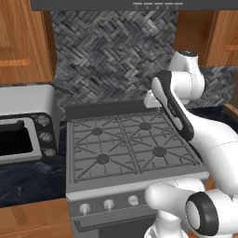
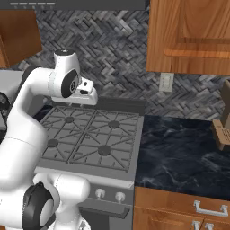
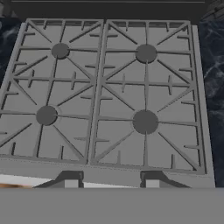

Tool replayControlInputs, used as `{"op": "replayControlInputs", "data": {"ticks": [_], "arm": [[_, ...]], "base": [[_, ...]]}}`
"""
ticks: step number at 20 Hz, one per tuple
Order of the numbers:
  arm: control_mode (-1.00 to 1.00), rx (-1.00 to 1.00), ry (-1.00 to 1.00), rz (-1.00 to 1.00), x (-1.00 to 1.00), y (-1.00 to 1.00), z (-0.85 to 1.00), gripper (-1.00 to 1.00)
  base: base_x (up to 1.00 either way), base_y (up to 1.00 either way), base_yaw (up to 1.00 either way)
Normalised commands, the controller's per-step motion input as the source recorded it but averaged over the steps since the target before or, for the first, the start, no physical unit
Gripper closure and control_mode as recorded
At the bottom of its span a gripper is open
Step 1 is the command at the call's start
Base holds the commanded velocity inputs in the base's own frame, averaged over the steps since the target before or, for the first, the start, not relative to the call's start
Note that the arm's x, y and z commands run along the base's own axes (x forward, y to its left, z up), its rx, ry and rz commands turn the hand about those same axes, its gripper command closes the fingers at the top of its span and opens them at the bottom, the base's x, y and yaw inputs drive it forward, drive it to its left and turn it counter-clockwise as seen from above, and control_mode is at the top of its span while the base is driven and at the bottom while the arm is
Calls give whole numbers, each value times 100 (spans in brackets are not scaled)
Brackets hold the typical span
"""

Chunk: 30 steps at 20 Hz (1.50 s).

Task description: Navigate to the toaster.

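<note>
**Robot parked at the gas stove, toaster not among the things in front of it**

No dark navy toaster can be picked out on the surfaces the cameras cover, so its place cannot be told from these pictures. The nearest countertop appliance is a silver-white toaster oven with a black window and three round knobs down its right side, standing on the dark marble tabletop just left of the stove.

The grey four-burner gas stove sits straight ahead, its grates bare, with a row of knobs along its front panel. The hand view looks down on the same grates, and the gripper shows as two dark finger tips set well apart, nothing between them.

The white arm rises over the right part of the stove in the left base view and bends across its left part in the right base view, hiding some of the cooktop. Behind it runs a grey herringbone tile backsplash, with wooden wall cabinets on either side and a range hood above.

Right of the stove the dark tabletop stretches away; a wall outlet sits above it, and a brown wooden object, cut by the frame edge, stands at its far right. Wooden drawers with a silver handle lie below.
</note>
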Motion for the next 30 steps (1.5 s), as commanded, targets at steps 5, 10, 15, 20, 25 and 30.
{"op": "replayControlInputs", "data": {"ticks": [5, 10, 15, 20, 25, 30], "arm": [[100, 0, 0, 0, 0, 0, 0, -100], [100, 0, 0, 0, 0, 0, 0, -100], [100, 0, 0, 0, 0, 0, 0, -100], [100, 0, 0, 0, 0, 0, 0, -100], [100, 0, 0, 0, 0, 0, 0, -100], [100, 0, 0, 0, 0, 0, 0, -100]], "base": [[-1, 0, 0], [-54, 0, 0], [-79, 0, -3], [-17, 0, 0], [-2, -2, -9], [-10, -12, -36]]}}
